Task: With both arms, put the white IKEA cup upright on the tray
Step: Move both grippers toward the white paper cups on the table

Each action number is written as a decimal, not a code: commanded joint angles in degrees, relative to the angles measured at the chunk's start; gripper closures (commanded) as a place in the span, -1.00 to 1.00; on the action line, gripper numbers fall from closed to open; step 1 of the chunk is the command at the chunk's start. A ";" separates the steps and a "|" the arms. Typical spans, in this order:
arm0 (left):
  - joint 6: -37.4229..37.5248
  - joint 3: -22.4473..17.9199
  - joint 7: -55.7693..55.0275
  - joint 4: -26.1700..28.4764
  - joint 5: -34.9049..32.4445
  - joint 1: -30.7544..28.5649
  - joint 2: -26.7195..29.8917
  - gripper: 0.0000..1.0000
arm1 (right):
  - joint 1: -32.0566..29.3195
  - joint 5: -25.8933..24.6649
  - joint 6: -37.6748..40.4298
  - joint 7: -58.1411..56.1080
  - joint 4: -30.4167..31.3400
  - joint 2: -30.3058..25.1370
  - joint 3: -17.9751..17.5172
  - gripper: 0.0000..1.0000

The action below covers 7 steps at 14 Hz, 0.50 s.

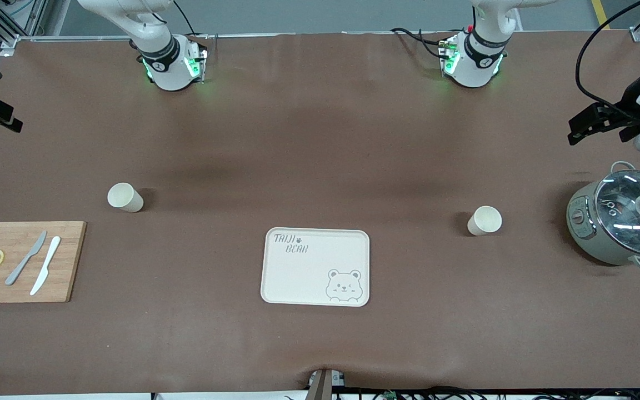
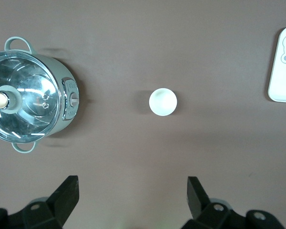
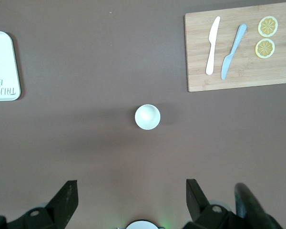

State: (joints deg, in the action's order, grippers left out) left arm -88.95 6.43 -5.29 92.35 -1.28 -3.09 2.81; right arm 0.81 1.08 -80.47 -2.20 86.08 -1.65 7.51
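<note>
Both tools (image 2: 131,200) (image 3: 128,200) raised, fingers apart

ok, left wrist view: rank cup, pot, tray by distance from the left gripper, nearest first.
The left gripper hangs over bare table, fingers open.
1. Cup: upright, closest, roughly in line with the gap between the fingers.
2. Pot: lidded, toward the left arm's end of the table.
3. Tray: farthest, only one part in view.

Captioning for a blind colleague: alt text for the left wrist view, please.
A white cup stands upright on the brown table, with the left hand open over the table near it. A lidded pot and the tray flank the cup.
</note>
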 commanded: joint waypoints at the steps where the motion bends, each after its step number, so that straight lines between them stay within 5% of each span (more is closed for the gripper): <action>1: 1.41 0.25 0.98 -0.85 -1.27 -0.16 -0.35 -1.00 | -0.19 -0.55 0.58 0.18 -1.09 0.59 -0.13 -1.00; 7: 1.77 0.08 0.29 -2.08 -1.27 -0.24 -3.42 -1.00 | -0.37 -0.55 0.58 0.26 -1.09 0.77 -0.13 -1.00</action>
State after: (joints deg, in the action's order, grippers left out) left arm -88.48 6.42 -5.29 92.24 -1.28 -3.11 1.21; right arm 0.80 1.08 -80.47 -2.20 86.08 -1.47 7.51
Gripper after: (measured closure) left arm 0.000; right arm 0.000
